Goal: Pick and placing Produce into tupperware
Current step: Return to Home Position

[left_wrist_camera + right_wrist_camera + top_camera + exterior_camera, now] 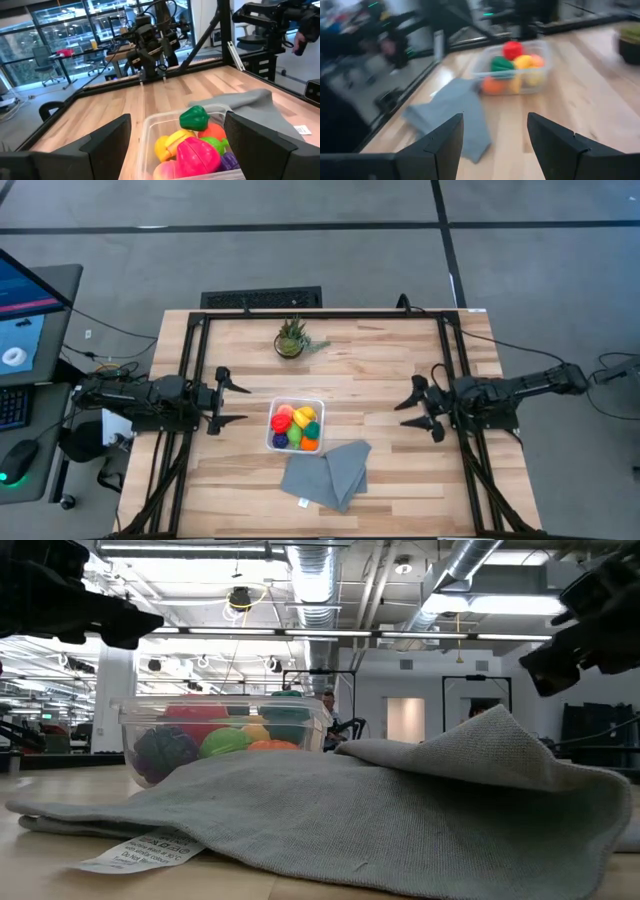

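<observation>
On the table (380,360), the clear tupperware (296,399) holds the toy produce (296,426); left gripper (247,404) and right gripper (402,414) flank it, fingers wide, empty. Pieces likely light, hard, slippery: pinch across the middle.

Nothing here you can actually read. The white tag (135,852) on the grey cloth (400,810), lower left of the low view, carries print, but it is too small to make out. The monitor (22,310) at the high view's left edge shows no legible words either.
</observation>
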Controlling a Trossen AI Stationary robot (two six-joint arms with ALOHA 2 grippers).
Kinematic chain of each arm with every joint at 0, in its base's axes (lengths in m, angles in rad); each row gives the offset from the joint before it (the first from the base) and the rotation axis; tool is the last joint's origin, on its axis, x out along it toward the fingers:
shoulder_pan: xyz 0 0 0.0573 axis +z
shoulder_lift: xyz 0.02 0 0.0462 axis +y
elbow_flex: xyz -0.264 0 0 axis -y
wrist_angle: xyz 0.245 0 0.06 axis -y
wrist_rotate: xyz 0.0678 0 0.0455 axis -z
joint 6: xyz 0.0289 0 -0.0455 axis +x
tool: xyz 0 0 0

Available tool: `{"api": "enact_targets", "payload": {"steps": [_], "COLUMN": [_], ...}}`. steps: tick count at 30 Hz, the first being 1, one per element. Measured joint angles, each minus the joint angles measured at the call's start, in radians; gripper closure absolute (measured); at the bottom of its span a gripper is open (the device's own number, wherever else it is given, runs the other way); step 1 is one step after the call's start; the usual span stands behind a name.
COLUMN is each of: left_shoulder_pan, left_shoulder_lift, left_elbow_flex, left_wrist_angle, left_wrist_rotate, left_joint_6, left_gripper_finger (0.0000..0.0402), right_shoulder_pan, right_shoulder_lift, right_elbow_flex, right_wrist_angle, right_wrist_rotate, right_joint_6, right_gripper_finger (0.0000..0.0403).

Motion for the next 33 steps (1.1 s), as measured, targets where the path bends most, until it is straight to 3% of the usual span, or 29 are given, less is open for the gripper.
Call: {"api": "enact_targets", "payload": {"steps": [4,13,21,33], "left_shoulder_pan": [0.0,0.0,0.0,0.0], "left_shoulder_lift": [0.0,0.0,0.0,0.0], "left_elbow_flex": [0.0,0.0,0.0,0.0], "left_wrist_angle": [0.0,0.0,0.0,0.004], "left_wrist_rotate": [0.0,0.0,-0.002,-0.003], "left_joint_6": [-0.023,-0.046,-0.046,-0.009], "left_gripper_finger": [0.0093,0.0093,0.0093,0.0093], "right_shoulder_pan": [0.044,0.083,0.033,-0.019], "right_shoulder_lift": [0.0,0.0,0.0,-0.043], "right_elbow_flex": [0.0,0.0,0.0,0.0], "right_wrist_angle": [0.01,0.011,0.016,0.055], "right_wrist_rotate": [-0.055,-0.05,0.023,0.023], "right_joint_6": [-0.114,-0.124,-0.191,-0.25], "right_gripper_finger": [0.0158,0.0158,0.0158,0.0158]}}
